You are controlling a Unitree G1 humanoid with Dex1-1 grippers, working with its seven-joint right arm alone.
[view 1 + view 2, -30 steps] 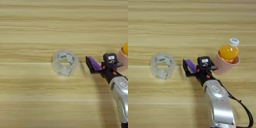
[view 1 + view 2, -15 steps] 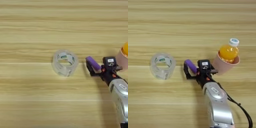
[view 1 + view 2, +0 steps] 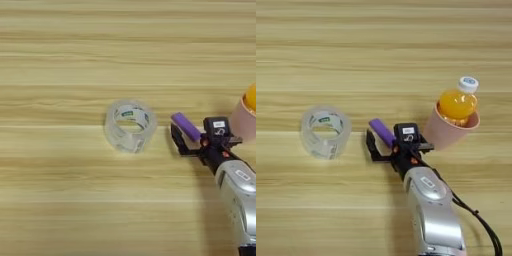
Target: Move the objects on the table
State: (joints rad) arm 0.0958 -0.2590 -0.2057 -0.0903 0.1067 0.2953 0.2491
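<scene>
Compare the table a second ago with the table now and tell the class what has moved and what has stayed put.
Very little has changed. The purple bar stays between the jaws of the right gripper, which has shifted only slightly and still hovers at about the same spot. The clear tape roll, the pink cup and the orange bottle inside it have stayed where they were on the table.
</scene>
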